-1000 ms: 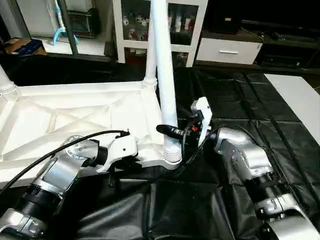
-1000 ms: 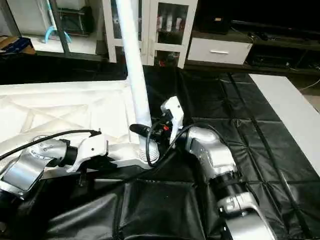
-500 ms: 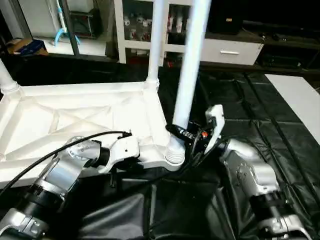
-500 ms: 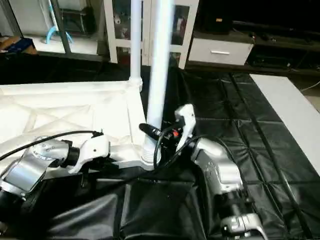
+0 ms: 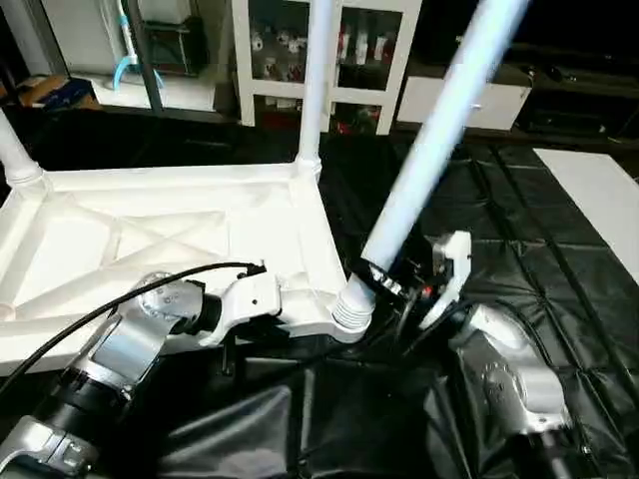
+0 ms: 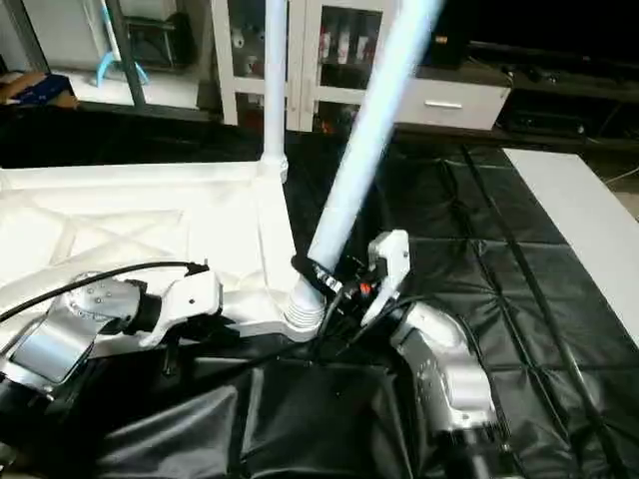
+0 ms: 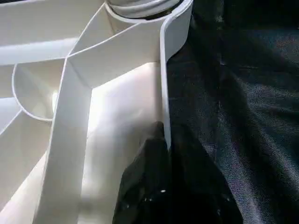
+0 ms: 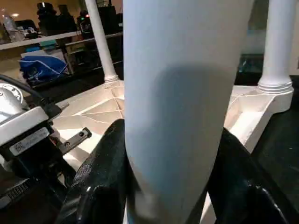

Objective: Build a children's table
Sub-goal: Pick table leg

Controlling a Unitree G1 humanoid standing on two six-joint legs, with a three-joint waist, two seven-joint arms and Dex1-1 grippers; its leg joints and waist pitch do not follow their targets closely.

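The white tabletop (image 5: 150, 230) lies upside down, its ribbed X-braced underside facing up. Two white legs stand upright in the far corners, one at the far right (image 5: 312, 90) and one at the far left (image 5: 14, 160). A third leg (image 5: 429, 150) leans steeply to the right, with its ribbed end (image 5: 349, 309) at the near right corner socket. My right gripper (image 5: 382, 280) is shut on this leg just above the socket, and its black fingers (image 8: 98, 172) clasp the tube on both sides. My left gripper (image 7: 166, 154) is shut on the tabletop's near rim, just left of that socket.
A crinkled black sheet (image 5: 519, 230) covers the floor under and to the right of the tabletop. A white glass-door cabinet (image 5: 369, 50) and a white drawer unit (image 5: 479, 100) stand behind. A flat white panel (image 5: 599, 190) lies at the far right.
The held leg has swung from leaning slightly left, through upright, to leaning far right. My right gripper moved right with it. The left gripper stayed put.
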